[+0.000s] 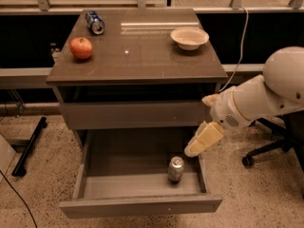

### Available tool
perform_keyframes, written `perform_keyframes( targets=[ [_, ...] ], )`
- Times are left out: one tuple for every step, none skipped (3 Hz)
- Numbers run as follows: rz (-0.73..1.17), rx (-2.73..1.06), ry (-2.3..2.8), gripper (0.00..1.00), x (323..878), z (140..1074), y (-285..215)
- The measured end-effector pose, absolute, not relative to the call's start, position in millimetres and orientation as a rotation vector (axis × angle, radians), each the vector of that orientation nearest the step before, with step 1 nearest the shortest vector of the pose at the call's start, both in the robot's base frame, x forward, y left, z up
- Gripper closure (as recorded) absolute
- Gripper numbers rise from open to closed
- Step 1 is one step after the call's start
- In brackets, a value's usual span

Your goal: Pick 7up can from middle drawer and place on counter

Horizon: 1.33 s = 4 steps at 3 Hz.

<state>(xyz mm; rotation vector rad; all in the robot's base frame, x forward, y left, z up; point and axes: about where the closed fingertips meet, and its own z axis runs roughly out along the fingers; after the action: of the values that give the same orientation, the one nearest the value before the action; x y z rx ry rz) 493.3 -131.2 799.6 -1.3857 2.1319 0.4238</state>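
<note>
The 7up can [175, 168] stands upright in the open middle drawer [140, 206], near its front right corner. The drawer is pulled out far from the cabinet. My gripper [194, 148] hangs from the white arm at the right. It points down and left over the drawer's right wall, just above and to the right of the can, and does not touch it. The counter [142, 56] is the glossy dark top of the cabinet above.
On the counter lie a blue can [94, 22] on its side at the back left, a red apple [81, 48] at the left and a white bowl [189, 38] at the back right. An office chair base [266, 151] stands on the floor at the right.
</note>
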Motion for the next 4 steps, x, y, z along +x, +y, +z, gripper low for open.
perform_keyframes(
  targets=[
    [0.455, -1.276, 2.129, 0.00, 518, 723, -128],
    [0.455, -1.276, 2.129, 0.00, 518, 723, -128],
    [0.559, -1.196, 2.172, 0.00, 516, 685, -118],
    [0.623, -1.165, 2.217, 0.00, 514, 654, -110]
  ],
)
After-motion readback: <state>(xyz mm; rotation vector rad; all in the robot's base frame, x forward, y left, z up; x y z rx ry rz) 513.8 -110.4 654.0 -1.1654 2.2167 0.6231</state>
